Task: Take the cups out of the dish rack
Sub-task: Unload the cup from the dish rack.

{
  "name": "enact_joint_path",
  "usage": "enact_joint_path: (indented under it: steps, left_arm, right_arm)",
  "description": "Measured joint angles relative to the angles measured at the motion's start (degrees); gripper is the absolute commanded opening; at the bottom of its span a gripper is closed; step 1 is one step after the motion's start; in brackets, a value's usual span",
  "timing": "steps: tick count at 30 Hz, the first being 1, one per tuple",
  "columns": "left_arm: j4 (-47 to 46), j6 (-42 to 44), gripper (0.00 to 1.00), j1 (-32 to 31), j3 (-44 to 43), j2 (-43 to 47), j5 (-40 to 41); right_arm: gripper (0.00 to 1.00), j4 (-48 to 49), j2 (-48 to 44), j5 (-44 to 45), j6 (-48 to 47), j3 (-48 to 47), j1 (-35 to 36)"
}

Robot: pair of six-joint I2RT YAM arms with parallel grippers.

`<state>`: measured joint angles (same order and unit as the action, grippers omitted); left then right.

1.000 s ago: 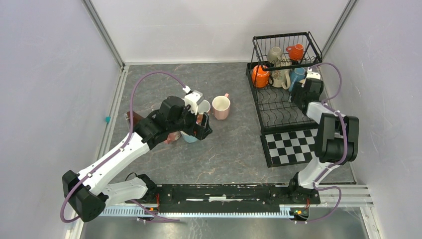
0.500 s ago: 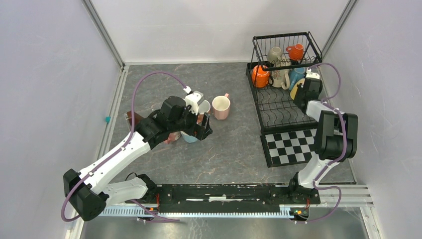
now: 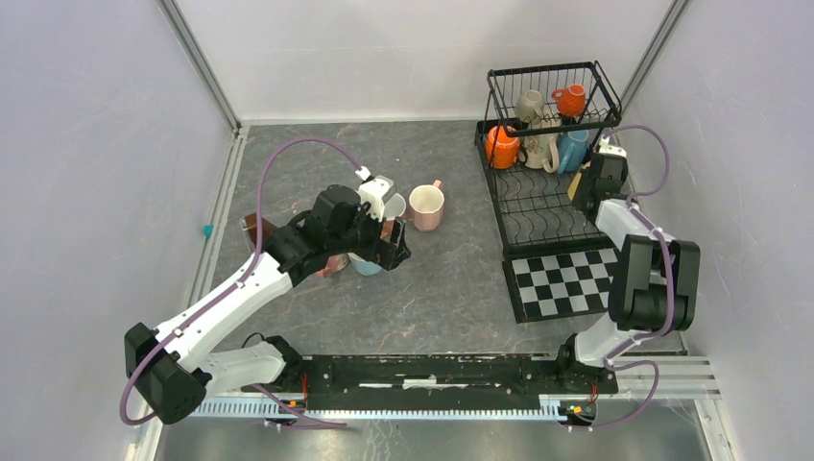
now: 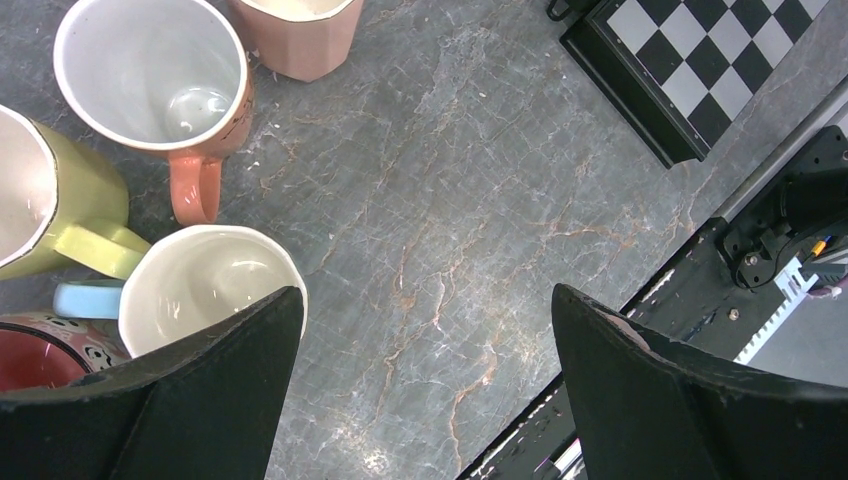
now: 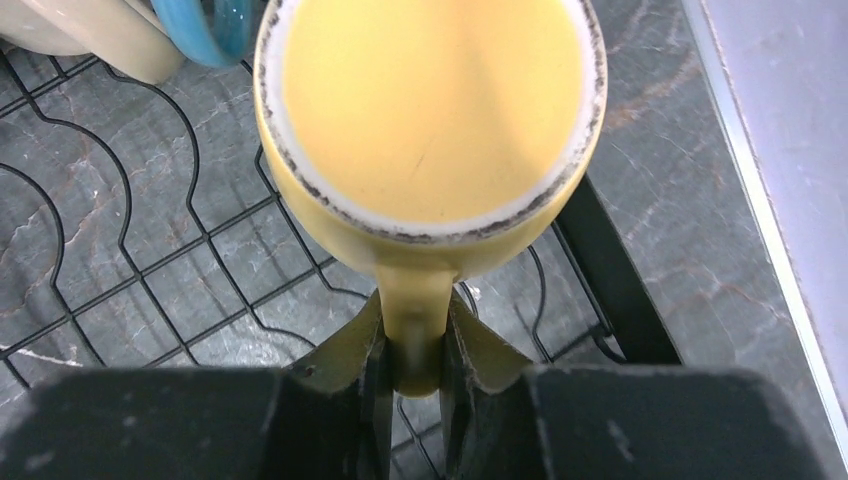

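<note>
My right gripper [image 5: 415, 335] is shut on the handle of a yellow cup [image 5: 430, 110], which hangs over the right side of the dish rack's lower tier [image 5: 615, 280]. From above, that yellow cup [image 3: 576, 182] shows beside the right gripper [image 3: 597, 178]. The black wire dish rack [image 3: 538, 216] holds an orange cup [image 3: 500, 146], a cream cup [image 3: 540, 146] and a light blue cup [image 3: 573, 146] below. Its upper basket holds a grey-olive cup [image 3: 529, 103] and an orange cup [image 3: 571, 98]. My left gripper [image 4: 425, 310] stands open over bare table next to several unloaded cups.
On the table stand a pink cup [image 3: 426, 206], an orange-handled cup [image 4: 155, 75], a yellow-green cup [image 4: 55, 215], a light blue cup [image 4: 200, 285] and a red cup [image 4: 30, 355]. A checkered mat [image 3: 566, 281] lies in front of the rack. A brown object [image 3: 257, 229] lies left of the cups.
My right gripper has shut on the yellow cup's handle and shifted it a little toward the rack's right edge. The left arm has hardly moved.
</note>
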<state>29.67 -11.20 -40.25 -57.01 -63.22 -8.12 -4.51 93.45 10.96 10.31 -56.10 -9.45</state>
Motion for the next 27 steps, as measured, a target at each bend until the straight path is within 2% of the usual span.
enact_joint_path:
  steps: [20,27]
  left_arm:
    - [-2.9,-9.1,1.0,0.0,0.0,-0.1,-2.9]
    - [-5.4,-19.7,1.0,0.0,-0.5,0.0,-5.4]
  right_arm:
    - [0.0,-10.3,-20.8,0.6,6.1,5.9,2.1]
    - [0.0,-13.6,-28.5,-3.4,7.6,8.1,4.5]
